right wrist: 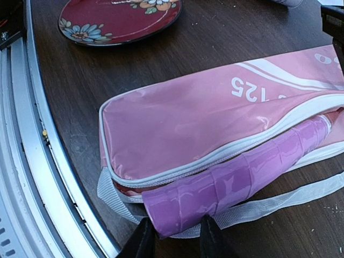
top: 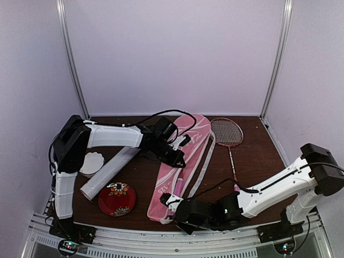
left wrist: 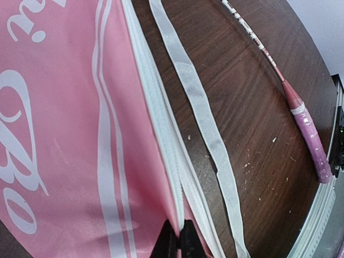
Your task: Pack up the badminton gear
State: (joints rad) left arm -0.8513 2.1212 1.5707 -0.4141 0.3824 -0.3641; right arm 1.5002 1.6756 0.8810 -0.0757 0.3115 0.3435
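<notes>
The long pink bag [top: 185, 156] lies in the middle of the table, its opening along the right edge. My left gripper [top: 180, 159] is shut on the bag's white zipper edge [left wrist: 185, 209]; its jaws [left wrist: 179, 232] pinch the seam. One racquet's pink handle [right wrist: 236, 180] sticks out of the bag's near end. My right gripper [top: 171, 201] is at that end, and its fingers [right wrist: 142, 239] are part open at the handle's butt. The second racquet [top: 227, 132] lies on the table right of the bag, its handle [left wrist: 312, 142] toward the front. The white tube [top: 110, 172] lies at the left. No shuttlecocks show.
A red floral plate [top: 117, 199] sits at the front left, also in the right wrist view [right wrist: 121, 19]. A white scalloped bowl [top: 92, 163] is beside the tube. The bag's white strap [left wrist: 207, 129] trails on the wood. The table's metal rail [right wrist: 32, 177] is close by.
</notes>
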